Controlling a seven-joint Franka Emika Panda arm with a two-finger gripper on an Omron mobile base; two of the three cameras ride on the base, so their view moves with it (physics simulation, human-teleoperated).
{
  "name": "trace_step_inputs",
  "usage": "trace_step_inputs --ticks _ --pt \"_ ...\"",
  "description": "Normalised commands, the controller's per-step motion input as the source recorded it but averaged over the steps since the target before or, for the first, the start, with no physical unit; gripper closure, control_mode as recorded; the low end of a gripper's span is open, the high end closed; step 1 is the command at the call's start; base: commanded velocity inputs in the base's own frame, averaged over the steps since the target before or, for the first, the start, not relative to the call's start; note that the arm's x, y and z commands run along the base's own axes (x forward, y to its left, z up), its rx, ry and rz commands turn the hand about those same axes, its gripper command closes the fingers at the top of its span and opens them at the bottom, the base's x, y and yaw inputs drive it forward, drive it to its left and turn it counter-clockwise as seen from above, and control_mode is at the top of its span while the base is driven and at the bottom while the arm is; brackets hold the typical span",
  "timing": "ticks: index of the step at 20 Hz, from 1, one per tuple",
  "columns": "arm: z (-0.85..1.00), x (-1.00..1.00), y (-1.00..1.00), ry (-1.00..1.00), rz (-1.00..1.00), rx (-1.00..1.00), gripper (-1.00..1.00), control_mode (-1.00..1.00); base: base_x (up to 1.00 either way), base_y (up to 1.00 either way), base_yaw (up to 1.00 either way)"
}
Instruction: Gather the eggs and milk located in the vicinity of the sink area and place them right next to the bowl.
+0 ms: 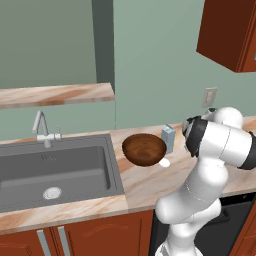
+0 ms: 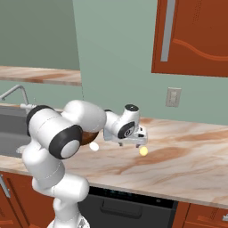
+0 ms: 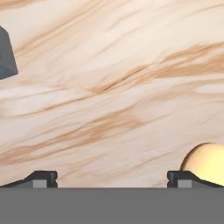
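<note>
The dark reddish-brown bowl [image 1: 144,149] stands on the marble counter just right of the sink [image 1: 55,170]. The pale blue milk [image 1: 168,138] is upright right behind the bowl's right side, and its dark corner [image 3: 6,57] shows in the hand view. One white egg [image 1: 164,162] [image 2: 94,146] lies against the bowl's front right. My gripper [image 2: 136,143] [image 3: 111,179] hangs low over the counter to the right of these, open, with nothing between its fingertips [image 3: 41,177]. A small yellow-orange egg [image 2: 143,151] [image 3: 205,162] lies on the counter just beside the right fingertip.
A slim silver faucet [image 1: 42,127] rises behind the sink. A wall outlet [image 2: 173,96] and red-brown upper cabinets [image 2: 196,40] are above the counter. Bare marble [image 2: 191,151] stretches to the right of the gripper. My own arm [image 1: 215,145] hides the counter's right part in the left base view.
</note>
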Motion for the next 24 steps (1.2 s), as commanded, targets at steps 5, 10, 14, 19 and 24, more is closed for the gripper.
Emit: trace_step_inputs --ticks 5,10,14,19,24 --pt "0.0 0.0 -0.45 0.0 0.0 -0.11 -1.0 -1.0 0.0 0.0 0.0" --pt "0.0 0.0 -0.44 0.0 0.0 -0.08 -1.0 -1.0 0.0 0.0 0.0" --pt "0.0 0.0 -0.37 0.01 0.0 -0.02 -1.0 -1.0 0.0 0.0 0.0" --pt "0.0 0.08 -0.12 0.01 0.0 0.0 -1.0 -1.0 0.0 0.0 0.0" --pt "-0.01 0.0 -0.1 0.02 0.0 0.02 -1.0 -1.0 0.0 0.0 0.0"
